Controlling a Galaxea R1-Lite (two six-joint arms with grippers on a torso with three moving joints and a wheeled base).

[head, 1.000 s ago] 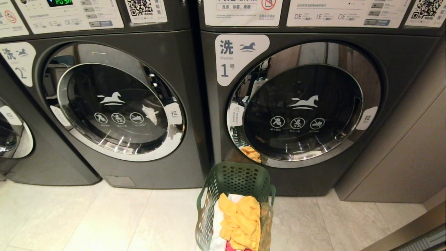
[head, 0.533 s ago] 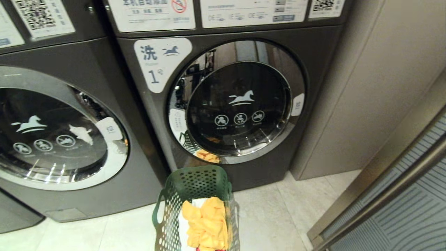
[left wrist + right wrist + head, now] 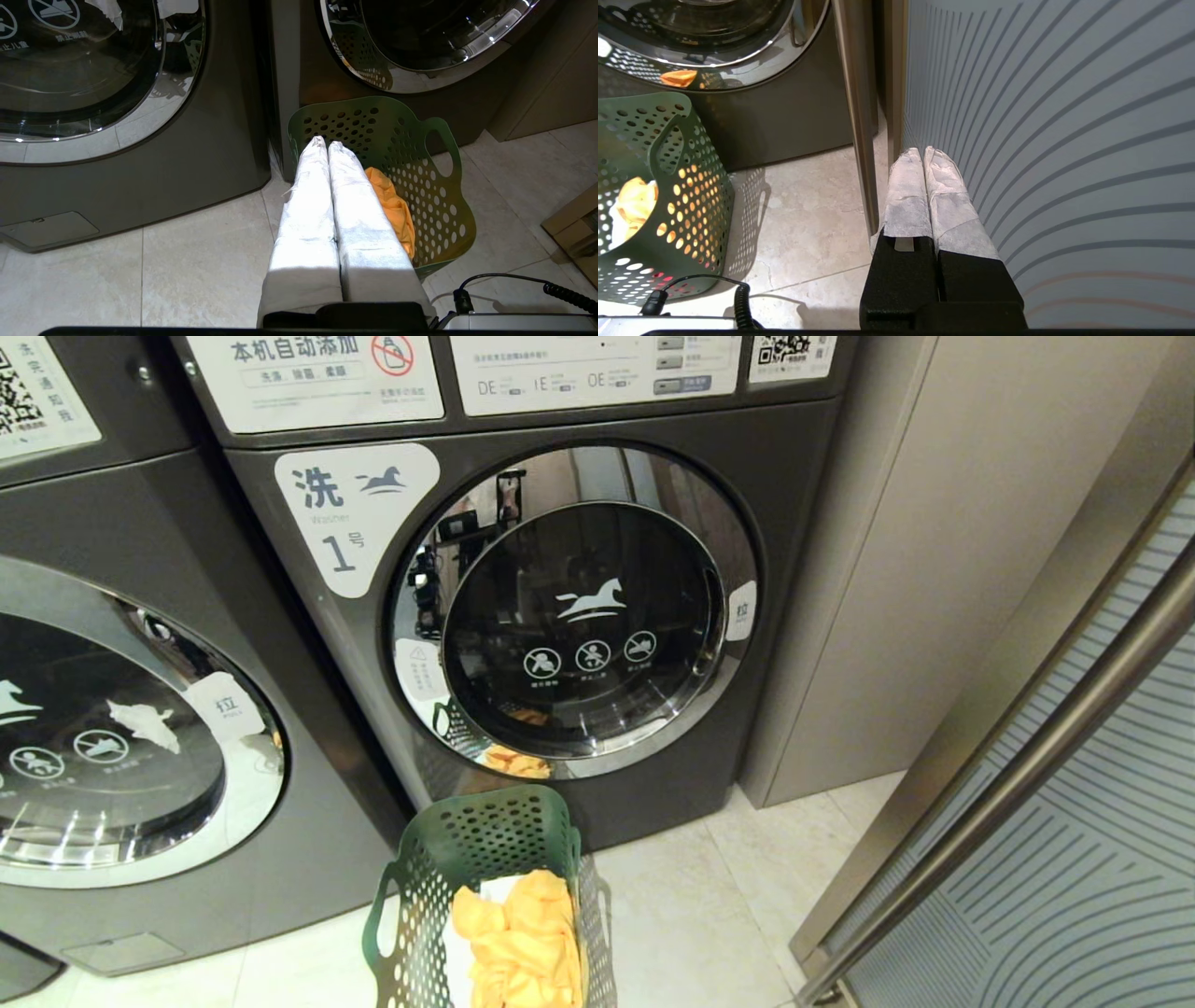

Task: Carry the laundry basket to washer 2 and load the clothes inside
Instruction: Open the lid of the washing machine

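Before washer 1 [image 3: 523, 616], perforated green laundry basket [image 3: 485, 840] holds crumpled yellow clothes [image 3: 518, 943]; both pincers pressed closed.

A dark grey washer labelled "1" [image 3: 523, 616] fills the head view's centre, its chrome-ringed round door closed and mirroring the room. White instruction panels [image 3: 317, 373] with printed text and a QR code run across its top at 12 o'clock. At 3 o'clock a plain beige panel wall [image 3: 934, 569] stands just beside the machine. At 4 o'clock a metal-framed door [image 3: 1074, 728] with a frosted, striped pane [image 3: 1102, 877] slants across the corner. Pale marbled floor tiles [image 3: 709, 915] lie at 6 o'clock under warm light.
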